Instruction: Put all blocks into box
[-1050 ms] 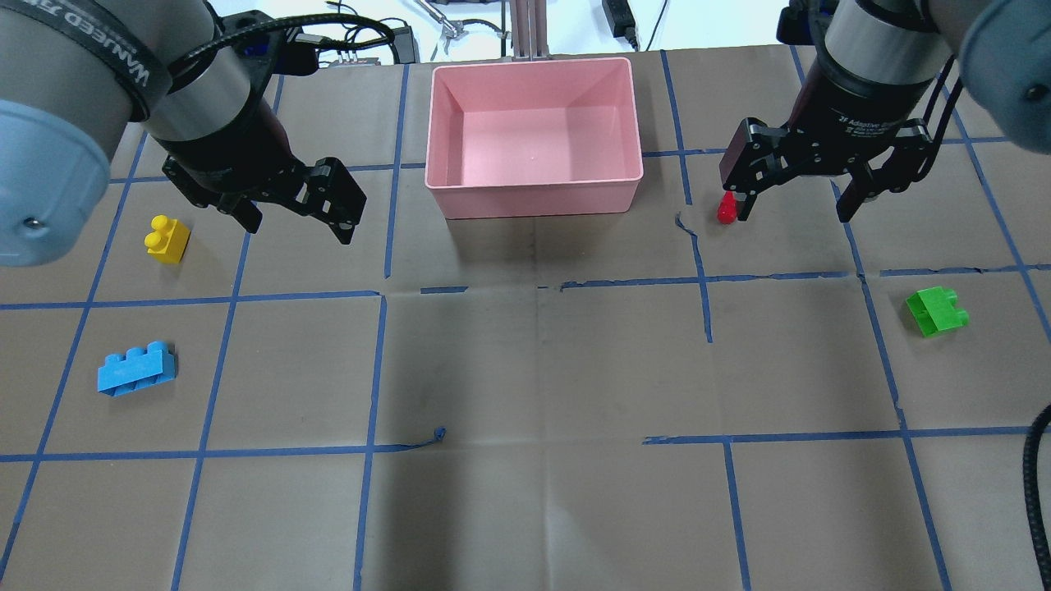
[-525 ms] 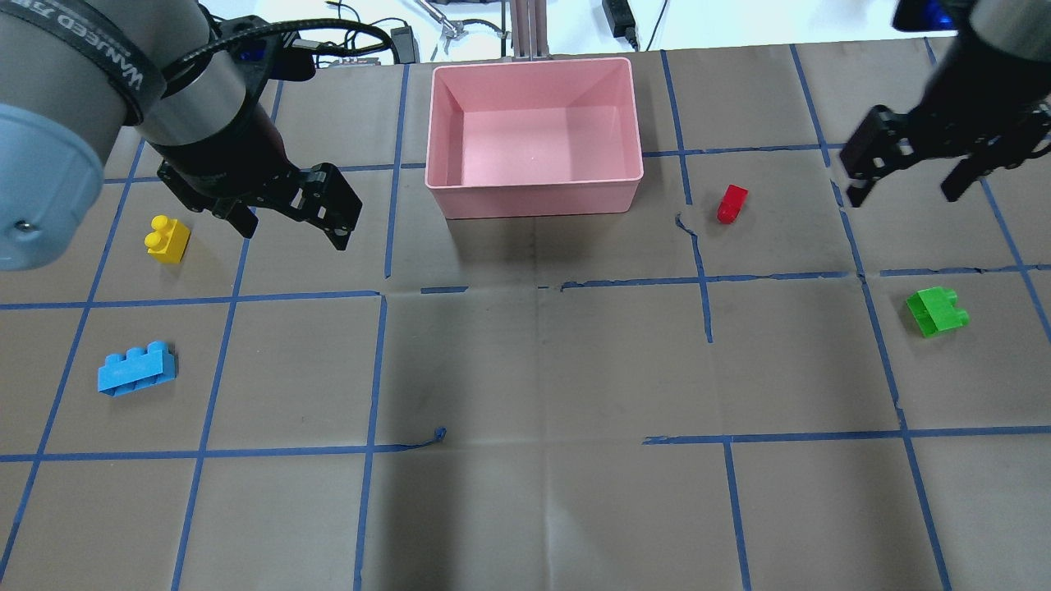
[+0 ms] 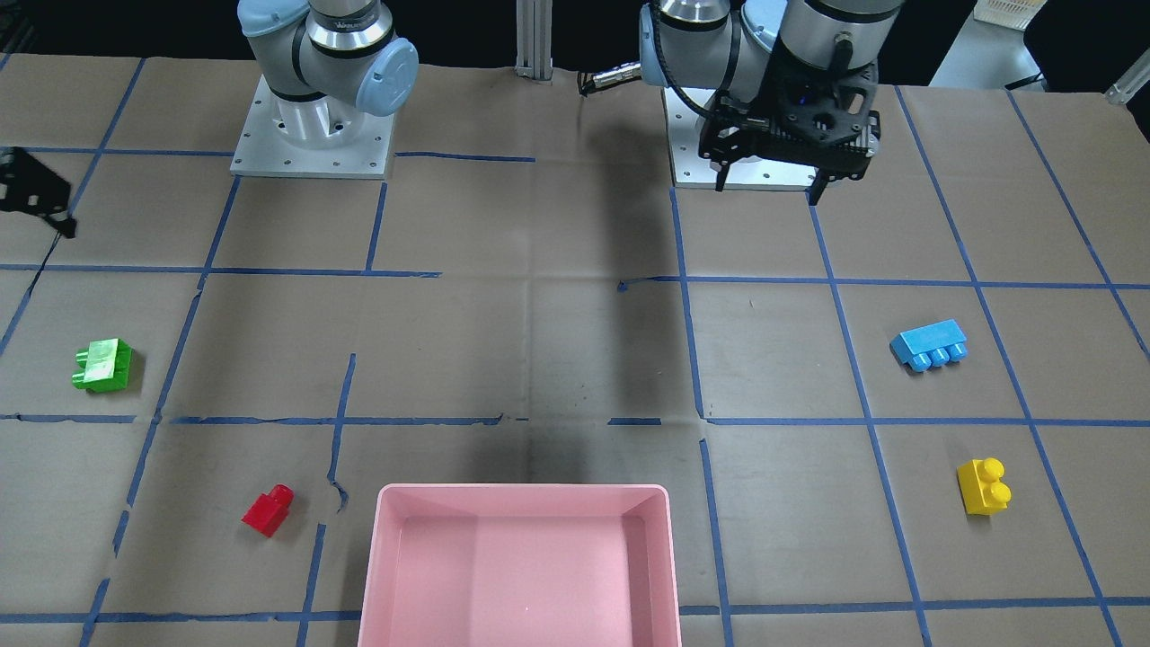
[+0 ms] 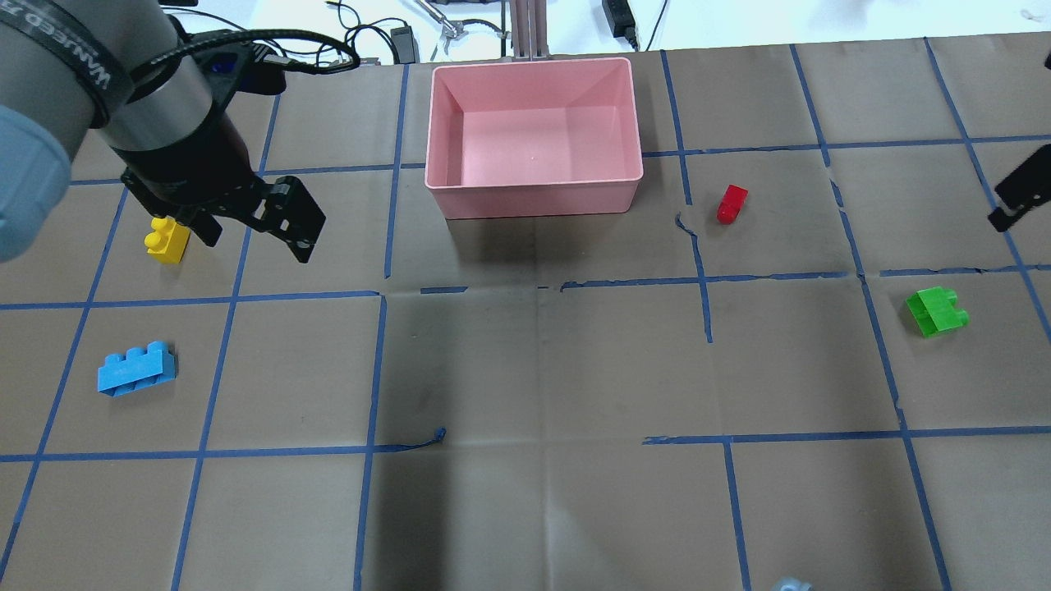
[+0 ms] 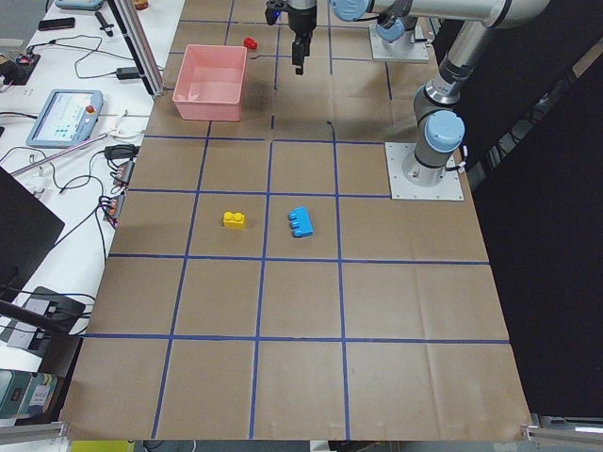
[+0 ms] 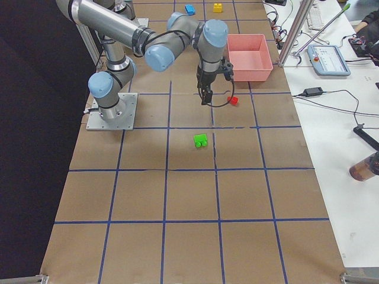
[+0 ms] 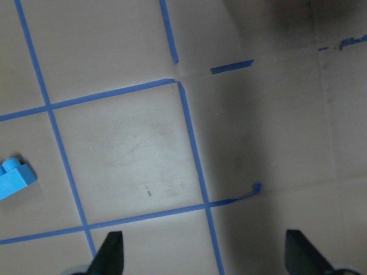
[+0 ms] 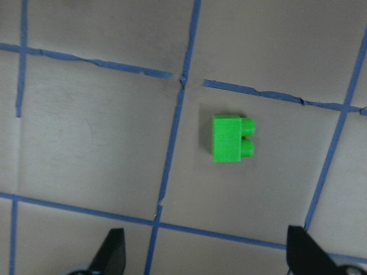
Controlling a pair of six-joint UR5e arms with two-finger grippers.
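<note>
The pink box (image 4: 534,197) stands empty at the table's far middle. The yellow block (image 4: 167,240) lies left of it, and my left gripper (image 4: 256,245) hangs open and empty just right of this block. The blue block (image 4: 135,371) lies nearer the front left; its corner shows in the left wrist view (image 7: 14,180). The red block (image 4: 731,203) lies right of the box. The green block (image 4: 936,310) lies on its side at the right. My right gripper (image 8: 206,255) is open and empty above it, with the green block (image 8: 229,139) ahead of its fingers.
Brown paper with blue tape grid lines (image 4: 378,361) covers the table. Cables and devices (image 4: 394,37) lie beyond the far edge. Only one finger (image 4: 1014,197) of the right gripper shows at the overhead view's right edge.
My right gripper has swung right, away from the red block, almost out of the overhead view. My left gripper has moved left toward the yellow block. No block has moved.
</note>
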